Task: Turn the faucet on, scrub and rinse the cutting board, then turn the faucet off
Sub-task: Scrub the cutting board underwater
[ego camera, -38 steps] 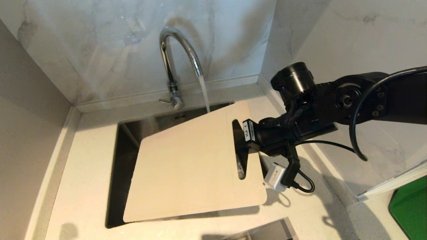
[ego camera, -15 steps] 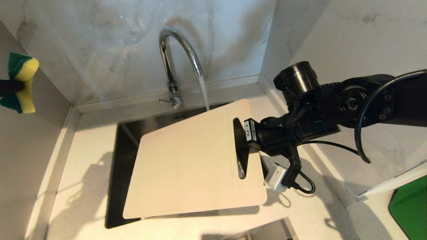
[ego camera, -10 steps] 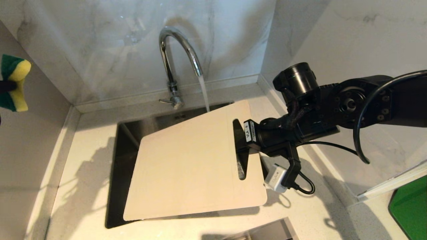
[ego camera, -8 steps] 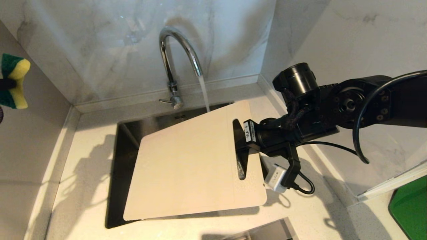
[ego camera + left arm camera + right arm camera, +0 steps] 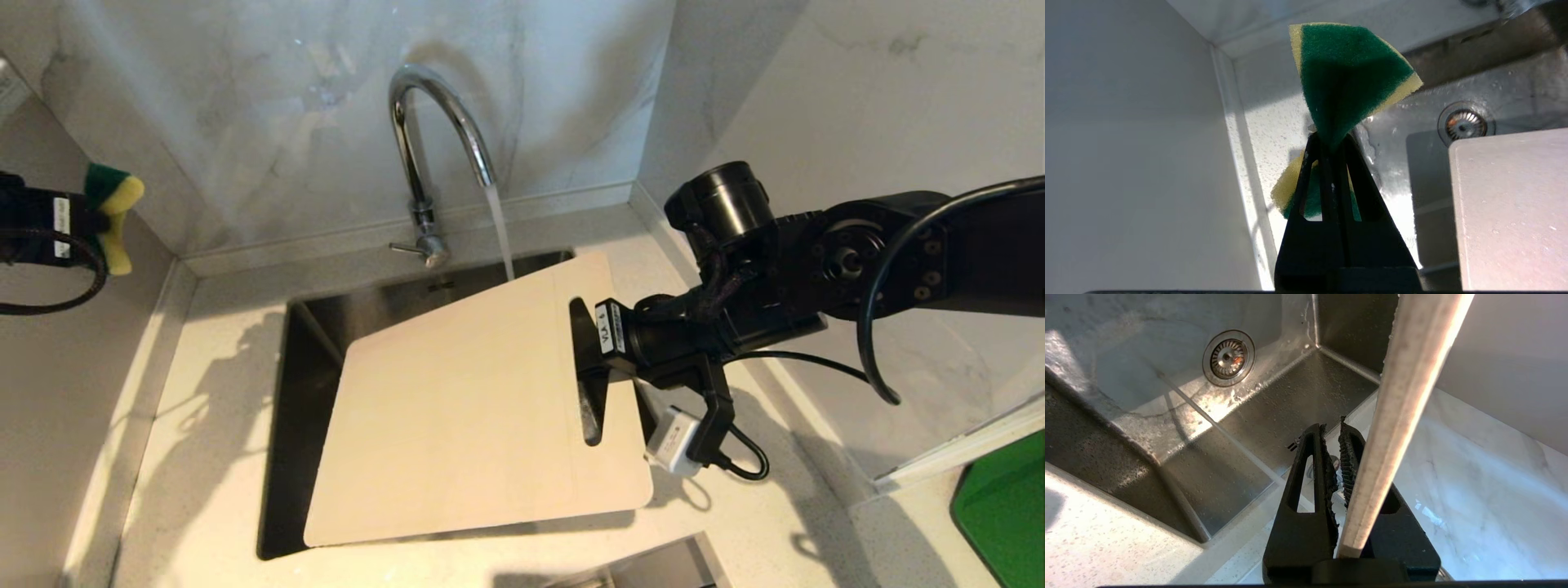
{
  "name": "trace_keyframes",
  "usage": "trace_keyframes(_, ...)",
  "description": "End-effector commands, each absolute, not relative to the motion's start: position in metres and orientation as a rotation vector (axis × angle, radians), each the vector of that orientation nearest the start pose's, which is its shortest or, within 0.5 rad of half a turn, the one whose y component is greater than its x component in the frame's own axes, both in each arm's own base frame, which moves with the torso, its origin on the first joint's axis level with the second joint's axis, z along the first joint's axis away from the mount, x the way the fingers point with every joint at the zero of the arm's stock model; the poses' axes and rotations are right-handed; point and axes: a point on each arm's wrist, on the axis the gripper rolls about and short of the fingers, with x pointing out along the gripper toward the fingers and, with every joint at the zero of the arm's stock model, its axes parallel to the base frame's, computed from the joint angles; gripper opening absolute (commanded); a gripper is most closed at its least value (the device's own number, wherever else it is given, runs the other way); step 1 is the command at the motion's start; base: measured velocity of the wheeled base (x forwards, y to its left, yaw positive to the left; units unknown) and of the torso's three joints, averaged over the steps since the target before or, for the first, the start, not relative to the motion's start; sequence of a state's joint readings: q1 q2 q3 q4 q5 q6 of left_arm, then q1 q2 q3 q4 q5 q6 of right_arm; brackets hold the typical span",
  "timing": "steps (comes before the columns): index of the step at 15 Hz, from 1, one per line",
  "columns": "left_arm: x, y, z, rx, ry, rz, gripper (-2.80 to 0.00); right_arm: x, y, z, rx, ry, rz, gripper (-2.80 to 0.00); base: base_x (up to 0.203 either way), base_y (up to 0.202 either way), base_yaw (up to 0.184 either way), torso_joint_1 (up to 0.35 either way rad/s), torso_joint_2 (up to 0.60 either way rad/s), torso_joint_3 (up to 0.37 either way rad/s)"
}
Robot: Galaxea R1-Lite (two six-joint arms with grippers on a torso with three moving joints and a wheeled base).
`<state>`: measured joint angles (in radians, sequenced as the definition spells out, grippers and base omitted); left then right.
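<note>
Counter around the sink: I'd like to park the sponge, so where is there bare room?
Bare speckled white counter lies between the steel sink and the left wall, and behind the chrome gooseneck faucet. Crowded: the cream plastic cutting board covers the sink, with the right tool at its slot.

One faucet [image 5: 433,147], one cutting board [image 5: 465,416], one sponge [image 5: 1347,77]
</note>
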<state>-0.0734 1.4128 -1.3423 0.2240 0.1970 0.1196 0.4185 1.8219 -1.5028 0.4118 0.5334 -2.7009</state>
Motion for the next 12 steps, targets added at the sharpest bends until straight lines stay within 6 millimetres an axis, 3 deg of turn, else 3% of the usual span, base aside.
trace_keyframes(1,0.261,-0.012,0.311,0.165,0.378,0.11,-2.8,0.304,0.148,0.241,-2.259,-0.965,1.233,-2.8,0.0,0.0,0.0,0.0,0.0,0.0)
trace_keyframes(5,0.285,-0.016,0.293,0.124,0.447,0.108,-2.8,0.304,0.148,0.241,-2.249,-0.974,1.234,-2.8,0.0,0.0,0.0,0.0,0.0,0.0)
trace_keyframes(12,0.291,-0.067,0.288,-0.034,0.582,-0.013,-2.8,0.3,0.146,0.241,-2.247,-0.973,1.239,-2.8,0.0,0.0,0.0,0.0,0.0,0.0)
